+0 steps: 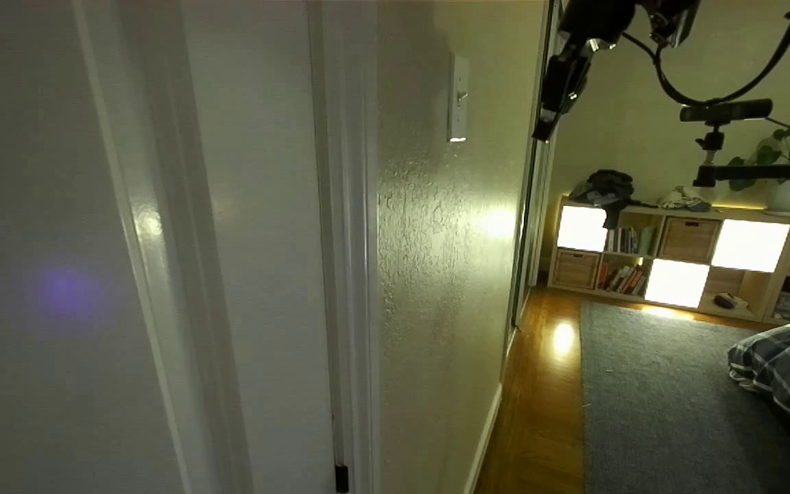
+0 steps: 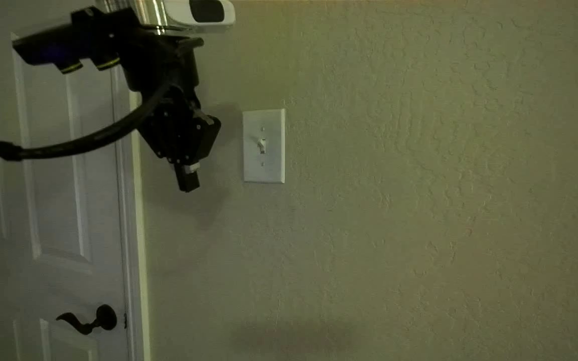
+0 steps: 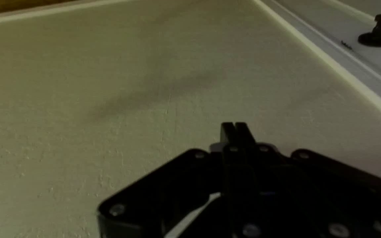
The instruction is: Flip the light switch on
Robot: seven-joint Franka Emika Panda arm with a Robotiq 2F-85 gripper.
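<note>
The switch [image 2: 264, 123] is mounted upright on the wall [image 2: 419, 200], near the frame [image 2: 137, 260] of the door [image 2: 53, 210]; it is shown in both exterior views and is not seen in the wrist view. At its centre a small toggle [image 2: 262, 146] can be made out, though which way it is thrown cannot be told for sure.

In an exterior view the gripper [image 2: 188, 186] is found on the door's side of the switch, pointed downward and apart from the toggle. In the wrist view its fingertips [image 3: 227, 130] are seen side by side, parted only by a thin seam, so it is closed on nothing.

Nothing needs to be lifted, since the switch is judged to be firmly fixed. The toggle is probably hard, smooth plastic, light to move but sprung: some resistance should be met at first, then a sudden snap once its middle is passed. Being short and slick, it could easily be slipped off if only grazed. It is better pushed than pinched (the joined fingertips can be used as one blunt prod). Contact should be made near its free end, where leverage is greatest, and the push directed along the wall. If it were pressed straight inward, nothing would be switched, and the plastic might be cracked.
</note>
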